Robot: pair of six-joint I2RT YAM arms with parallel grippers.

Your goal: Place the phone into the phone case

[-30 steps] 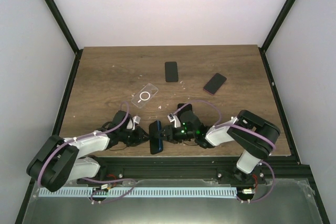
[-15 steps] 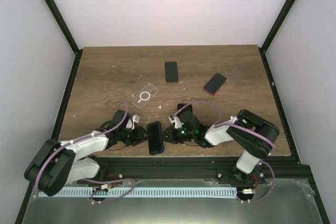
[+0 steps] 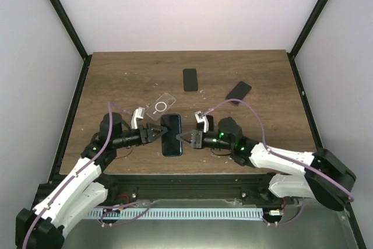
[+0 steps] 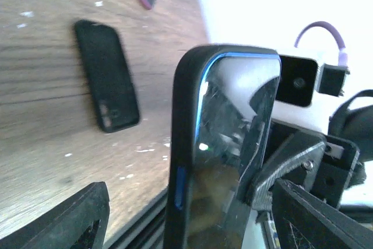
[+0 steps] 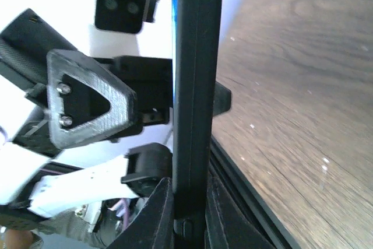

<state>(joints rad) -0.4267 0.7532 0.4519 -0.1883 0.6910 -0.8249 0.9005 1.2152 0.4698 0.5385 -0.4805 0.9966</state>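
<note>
A blue-rimmed phone [image 3: 171, 135] sits inside a black phone case and is held up off the table between both arms. My right gripper [image 3: 187, 138] is shut on its right edge. In the right wrist view the right gripper [image 5: 189, 211] clamps the thin black edge of the phone [image 5: 197, 86] from both sides. My left gripper [image 3: 156, 134] is on the phone's left side. In the left wrist view the left gripper [image 4: 195, 223] stands wide open around the phone [image 4: 227, 144], and its left finger is clear of the case.
A clear case with a white ring [image 3: 160, 107] lies just behind the left gripper. A black phone-shaped slab [image 3: 190, 79] [image 4: 108, 77] lies at the table's middle back, and a dark maroon one [image 3: 238, 93] to its right. The table's near edge is close below the grippers.
Both arms carried the phone up and away from the near edge toward the table's middle. The right gripper shut on the phone and the left gripper opened wide.
</note>
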